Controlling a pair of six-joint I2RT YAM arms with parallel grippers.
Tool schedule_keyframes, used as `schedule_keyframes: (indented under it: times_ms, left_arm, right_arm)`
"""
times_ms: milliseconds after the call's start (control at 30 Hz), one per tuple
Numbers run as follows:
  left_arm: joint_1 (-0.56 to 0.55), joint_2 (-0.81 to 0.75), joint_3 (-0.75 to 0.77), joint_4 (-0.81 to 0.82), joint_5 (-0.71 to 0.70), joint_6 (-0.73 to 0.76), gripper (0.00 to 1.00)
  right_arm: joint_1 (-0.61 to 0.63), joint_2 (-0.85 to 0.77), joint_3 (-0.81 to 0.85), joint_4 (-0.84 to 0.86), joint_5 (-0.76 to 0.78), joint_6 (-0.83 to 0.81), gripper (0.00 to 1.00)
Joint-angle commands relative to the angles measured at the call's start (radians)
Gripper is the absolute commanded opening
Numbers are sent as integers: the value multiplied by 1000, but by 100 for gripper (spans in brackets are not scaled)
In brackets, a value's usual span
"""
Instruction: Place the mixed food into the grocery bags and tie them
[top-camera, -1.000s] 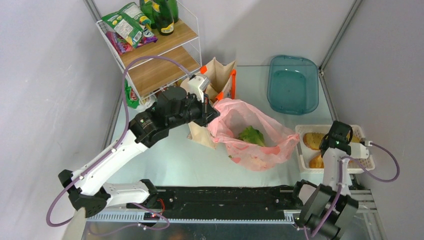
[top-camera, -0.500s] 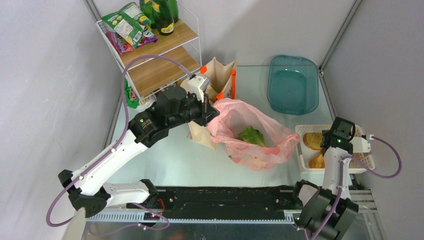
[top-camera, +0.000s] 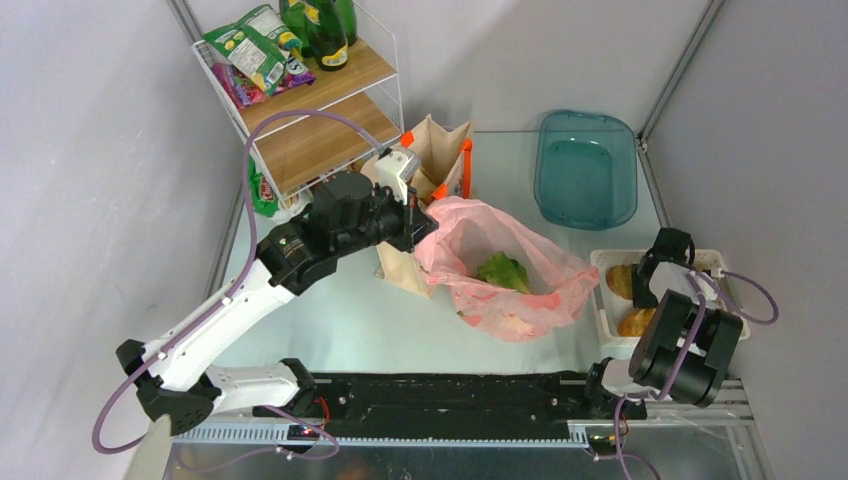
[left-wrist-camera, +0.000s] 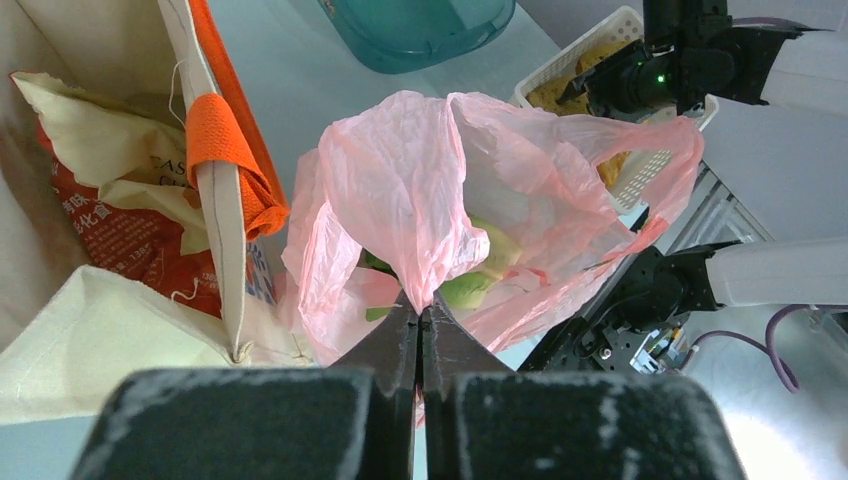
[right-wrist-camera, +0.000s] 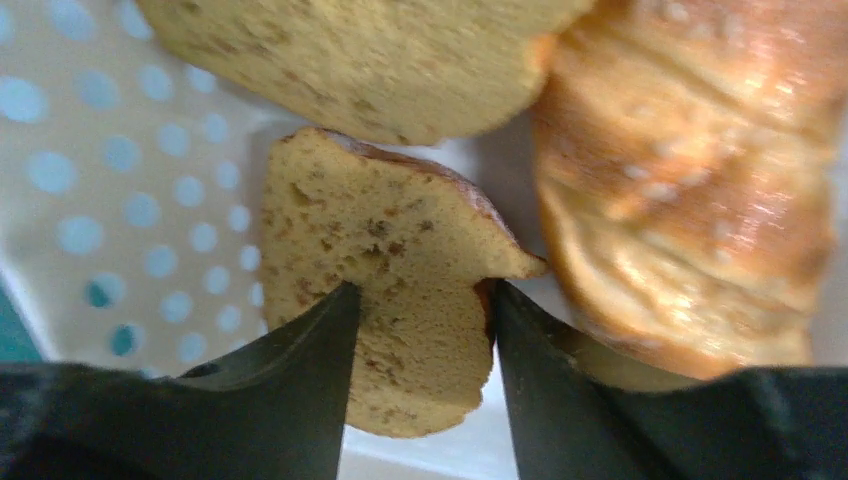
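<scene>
My left gripper (top-camera: 418, 222) (left-wrist-camera: 420, 310) is shut on a pinched fold of the pink grocery bag (top-camera: 520, 290) (left-wrist-camera: 420, 190) and holds its rim up. A pale-green lettuce head (top-camera: 503, 270) (left-wrist-camera: 470, 288) lies inside the bag. The beige tote (top-camera: 440, 150) (left-wrist-camera: 215, 180) with orange handles stands just behind. My right gripper (top-camera: 648, 284) (right-wrist-camera: 420, 300) reaches down into the white basket (top-camera: 715, 262). Its fingers press both sides of a flat brown bread roll (right-wrist-camera: 400, 290). A glossy golden roll (right-wrist-camera: 690, 180) lies to its right, and another roll (right-wrist-camera: 370, 50) lies above.
A teal plastic tray (top-camera: 586, 168) sits at the back right. A wire-and-wood shelf (top-camera: 310, 100) at the back left carries green bottles (top-camera: 325, 35) and snack packets. The tote holds a red-and-cream packet (left-wrist-camera: 110, 220).
The right arm swung its wrist over the basket, opened its jaws and lowered them around a bread roll. The left gripper and the pink bag have stayed put.
</scene>
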Motion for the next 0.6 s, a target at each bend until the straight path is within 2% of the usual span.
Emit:
schedule_keyframes:
  times_ms: [0, 33, 67, 133, 400, 500, 567]
  left_arm:
    - [-3, -22, 30, 19, -23, 30, 0]
    - [-3, -22, 32, 19, -24, 31, 0]
    - [-4, -22, 34, 19, -23, 31, 0]
    - [-3, -22, 35, 18, -23, 33, 0]
    - [-3, -25, 37, 19, -22, 29, 0]
    - [-3, -20, 37, 20, -22, 27, 0]
    - [-4, -11, 47, 20, -15, 29, 0]
  right_arm:
    - [-13, 103, 32, 87, 5, 49, 47]
    - [-13, 105, 32, 94, 3, 46, 42]
    - [-14, 92, 32, 95, 2, 38, 20]
    - [-12, 37, 32, 72, 21, 33, 1]
    - [-49, -252, 81, -118, 91, -44, 0]
    - [-56, -352, 140, -178, 62, -104, 0]
    - [-55, -427, 165, -176, -16, -190, 0]
